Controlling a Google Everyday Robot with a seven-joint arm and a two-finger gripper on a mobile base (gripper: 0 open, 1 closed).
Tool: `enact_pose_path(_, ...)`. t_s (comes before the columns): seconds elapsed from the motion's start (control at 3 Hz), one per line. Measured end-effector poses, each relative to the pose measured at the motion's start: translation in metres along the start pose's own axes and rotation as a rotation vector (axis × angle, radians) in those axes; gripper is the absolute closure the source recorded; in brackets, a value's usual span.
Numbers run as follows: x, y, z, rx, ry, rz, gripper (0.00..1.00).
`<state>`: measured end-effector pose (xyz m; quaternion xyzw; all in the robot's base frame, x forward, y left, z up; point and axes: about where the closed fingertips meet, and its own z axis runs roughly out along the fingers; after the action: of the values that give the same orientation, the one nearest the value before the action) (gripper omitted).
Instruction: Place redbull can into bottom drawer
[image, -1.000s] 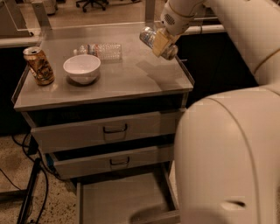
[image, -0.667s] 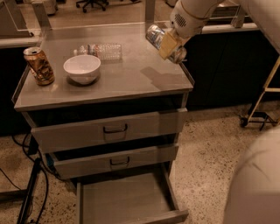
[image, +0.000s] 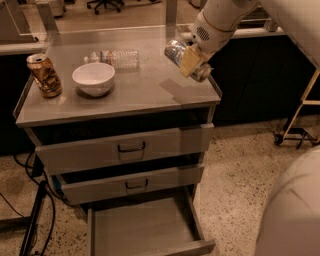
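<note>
My gripper (image: 190, 62) is above the right end of the cabinet top, shut on the redbull can (image: 176, 51). The slim silver-and-blue can lies tilted in the fingers, its shiny top pointing up and to the left, clear of the surface. The bottom drawer (image: 142, 231) is pulled out at floor level below the two upper drawers; its flat metal floor is bare. The can is high above the drawer and behind its front edge.
On the cabinet top (image: 135, 92) stand a gold-brown can (image: 44, 75) at the left, a white bowl (image: 93, 78) beside it and a clear plastic bottle (image: 112, 57) lying at the back. A metal stand (image: 300, 112) is at the right. Cables (image: 30, 220) run down the left.
The robot's white body that covered the lower right has moved mostly out of the way. The gripper still holds the can above the cabinet's right end.
</note>
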<state>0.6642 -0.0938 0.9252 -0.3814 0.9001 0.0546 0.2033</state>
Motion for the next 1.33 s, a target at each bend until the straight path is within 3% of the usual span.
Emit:
enact_pose_path(0.33, 0.010, 0.010, 0.003, -0.002, 0.000, -0.009, 1.00)
enact_pose_path(0.67, 0.038, 0.040, 0.002, -0.029, -0.010, 0.022, 1.00)
enact_pose_path(1.0, 0.082, 0.079, 0.016, -0.091, 0.033, 0.053, 1.00)
enact_pose_path(1.33, 0.098, 0.086, 0.029, -0.108, 0.073, 0.053, 1.00)
